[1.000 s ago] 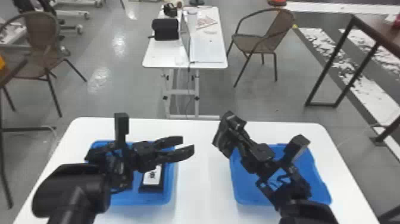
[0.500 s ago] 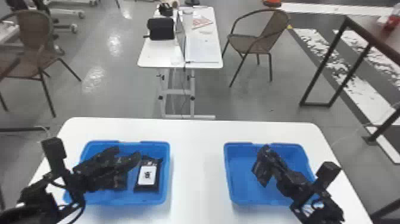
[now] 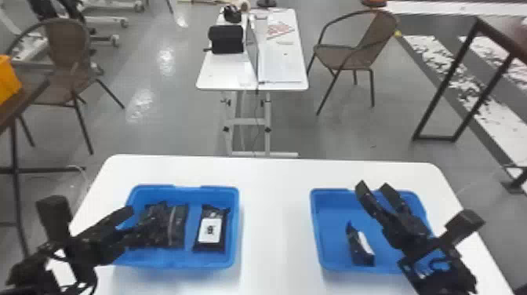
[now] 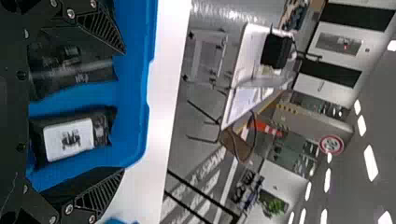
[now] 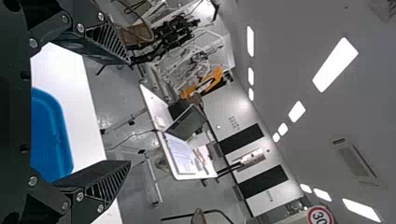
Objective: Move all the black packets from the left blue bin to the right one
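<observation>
Some black packets (image 3: pixel 177 227), one white-labelled, contained in left blue bin (image 3: pixel 233 231), right of left tool (image 3: pixel 142 217); another packet (image 3: pixel 356 247) in right blue bin (image 3: pixel 332 208), left of right tool (image 3: pixel 373 188). Both spread wide, empty. White counter (image 3: pixel 274 219); brown chair (image 3: pixel 341 57) behind.

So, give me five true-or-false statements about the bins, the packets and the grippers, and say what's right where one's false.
1. A packet is in the right bin. True.
2. The left gripper has its fingers apart. True.
3. The right gripper is clamped on a packet. False: the right gripper is open and holds nothing.
4. The left bin is already empty. False: the left bin still has packets in it, among them a white-labelled packet.
5. The two bins are pushed up against each other. False: a stretch of white table lies between them.
</observation>
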